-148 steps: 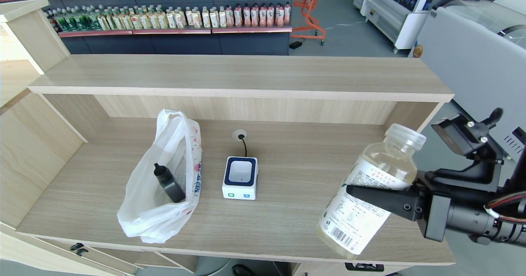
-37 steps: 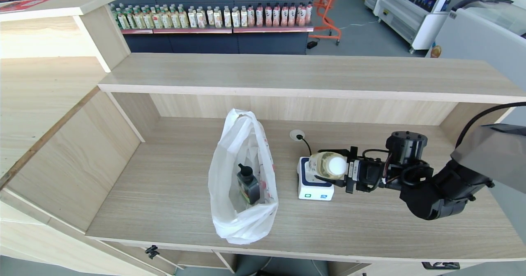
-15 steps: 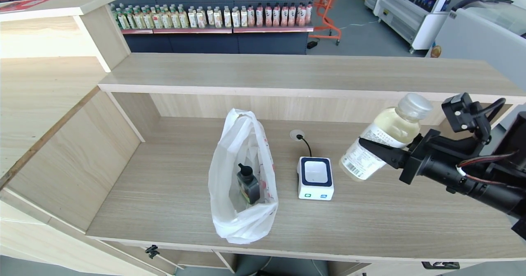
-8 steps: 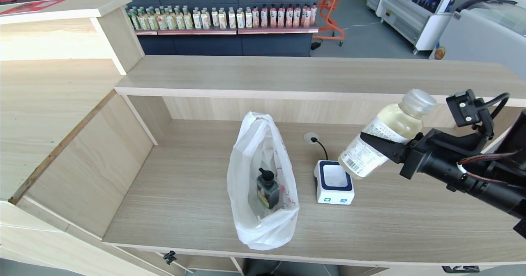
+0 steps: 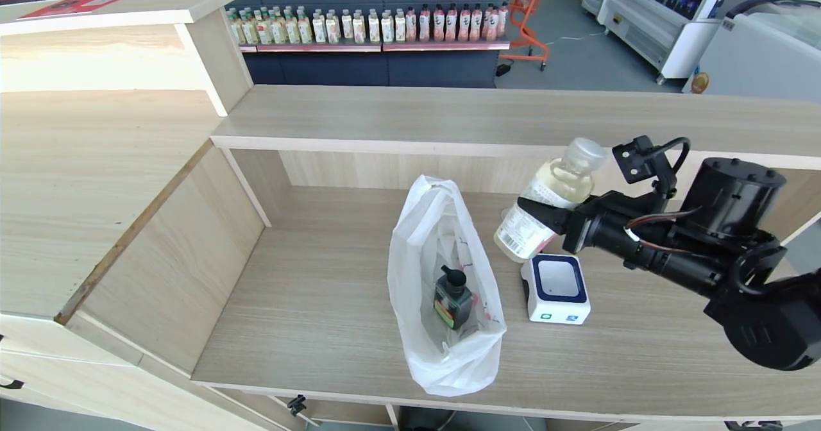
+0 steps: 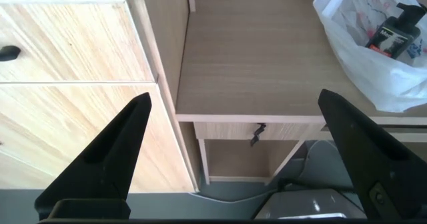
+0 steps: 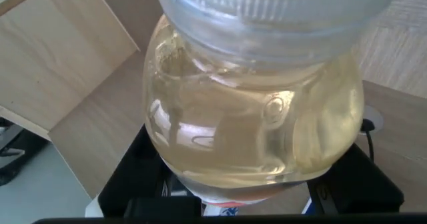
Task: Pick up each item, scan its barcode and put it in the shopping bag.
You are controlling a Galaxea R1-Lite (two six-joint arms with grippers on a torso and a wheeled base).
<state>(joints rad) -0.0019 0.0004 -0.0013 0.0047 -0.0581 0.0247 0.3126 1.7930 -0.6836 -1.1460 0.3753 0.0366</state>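
Above the table, just beside the scanner and near the shopping bag, the right tool is clamped round the tilted bottle. The bag's mouth looks narrow and slack; the bottle's base could catch the rim and topple it, or land outside

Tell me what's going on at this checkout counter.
The right gripper holds a clear plastic bottle of pale yellow drink, tilted, in the air by the white-and-blue barcode scanner on the wooden counter. Beside it, the white plastic shopping bag stands open with a dark pump bottle inside. The drink is not yet bagged. The left gripper hangs open before the counter.
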